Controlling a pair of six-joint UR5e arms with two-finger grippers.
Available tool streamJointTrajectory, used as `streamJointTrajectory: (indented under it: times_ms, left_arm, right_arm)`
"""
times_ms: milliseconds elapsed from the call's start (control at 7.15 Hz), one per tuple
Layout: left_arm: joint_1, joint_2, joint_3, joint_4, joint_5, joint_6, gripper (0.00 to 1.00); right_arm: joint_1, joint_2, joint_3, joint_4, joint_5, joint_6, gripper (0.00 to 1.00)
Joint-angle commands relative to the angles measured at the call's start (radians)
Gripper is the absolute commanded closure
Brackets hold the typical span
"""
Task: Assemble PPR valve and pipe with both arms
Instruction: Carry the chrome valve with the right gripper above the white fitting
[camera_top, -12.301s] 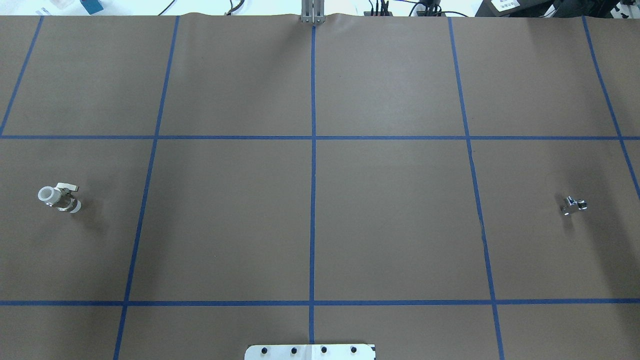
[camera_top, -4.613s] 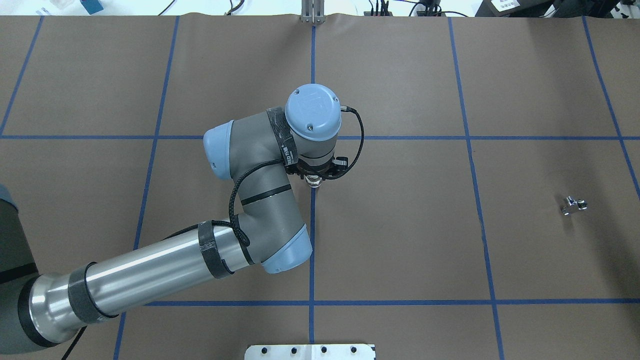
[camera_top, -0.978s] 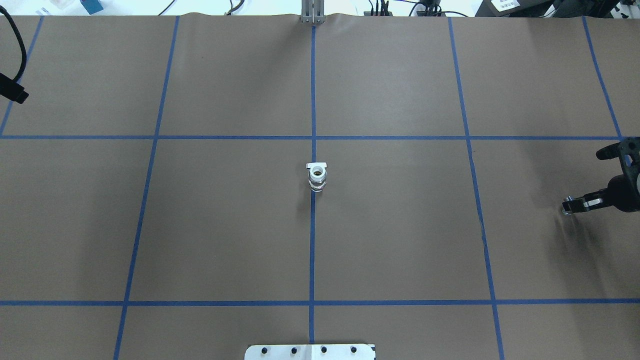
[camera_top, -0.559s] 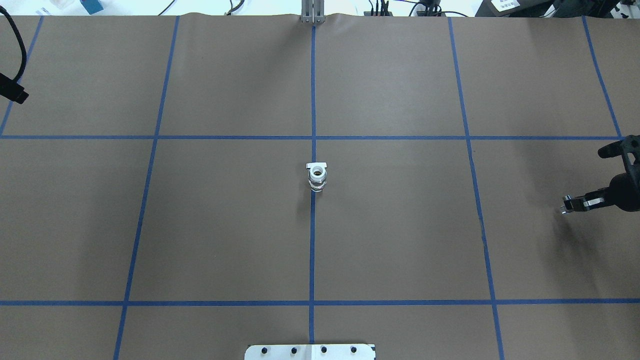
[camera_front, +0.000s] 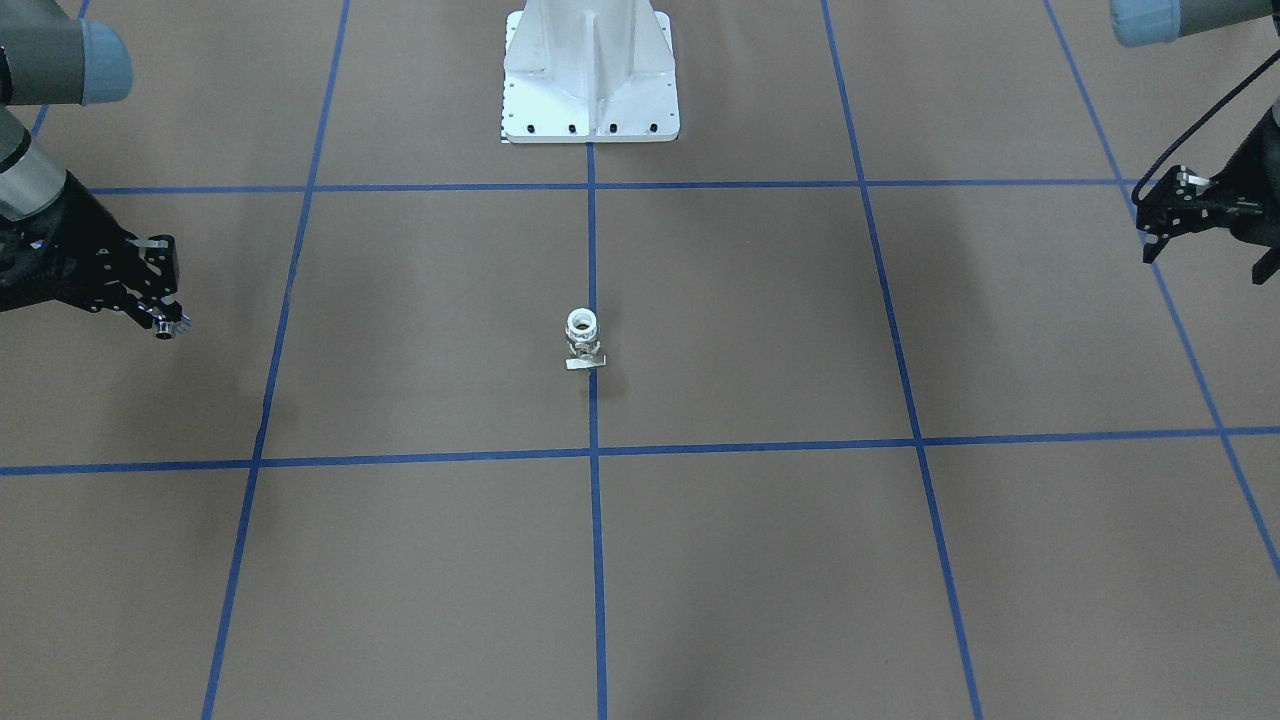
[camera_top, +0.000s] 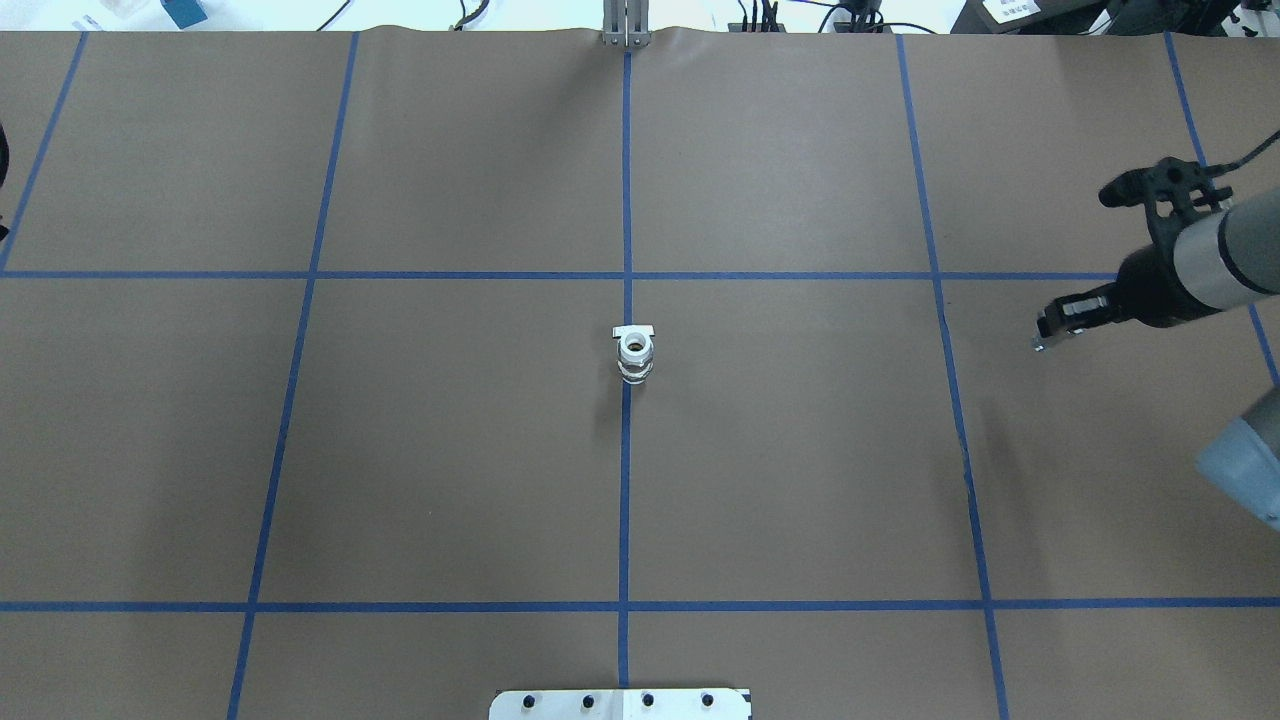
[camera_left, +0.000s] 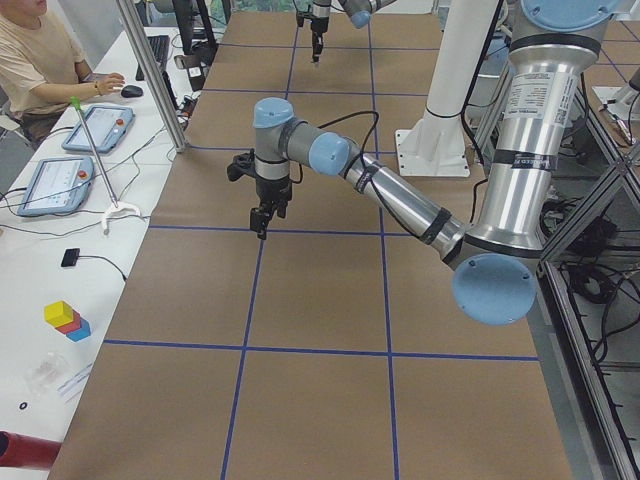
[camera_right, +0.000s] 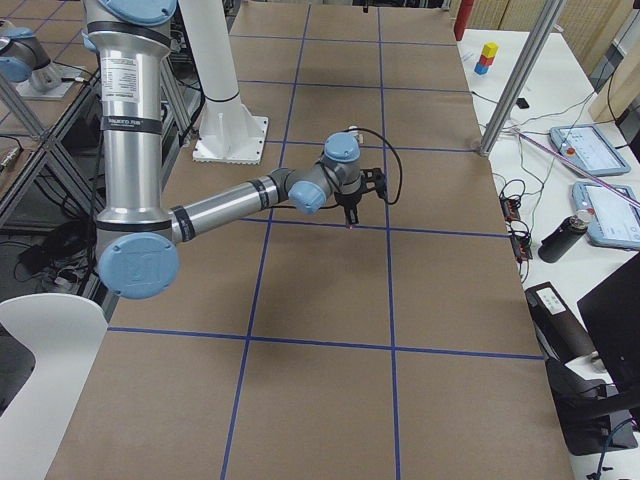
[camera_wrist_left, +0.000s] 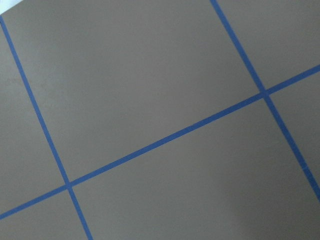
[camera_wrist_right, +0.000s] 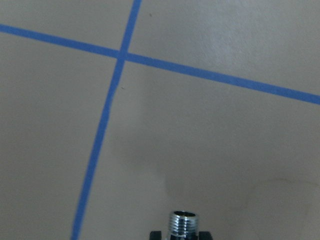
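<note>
Right wrist-mounted, pipe (camera_wrist_right: 183, 222) cut off (threaded end only)

1. Your overhead camera looks down from the robot's edge of the table (camera_top: 450, 450); the front one faces it from the opposite edge.
2. Both share the PPR valve (camera_top: 634, 356).
3. Side cameras watch from the ends; wrist cameras sit close above.
</note>
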Motion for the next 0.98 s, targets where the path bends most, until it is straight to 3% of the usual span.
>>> streamJointTrajectory:
  times_ms: [0,280,559,839]
  left_arm:
    - [-0.157,0.015,0.083,-0.005,-0.121,0.005,0.00]
    - [-0.290,0.048,0.156,-0.008,-0.194,0.164,0.00]
    - [-0.289,0.053,0.159,-0.006,-0.195,0.166,0.00]
    - [-0.289,0.067,0.161,-0.009,-0.195,0.166,0.00]
  right_arm:
    - [-0.007,0.243,0.007,-0.193,0.016,0.142,1.00]
    - [-0.057,0.420,0.009,-0.317,0.017,0.285,1.00]
    - [-0.123,0.555,0.006,-0.405,-0.011,0.408,1.00]
    - [-0.224,0.673,-0.012,-0.520,-0.133,0.515,1.00]
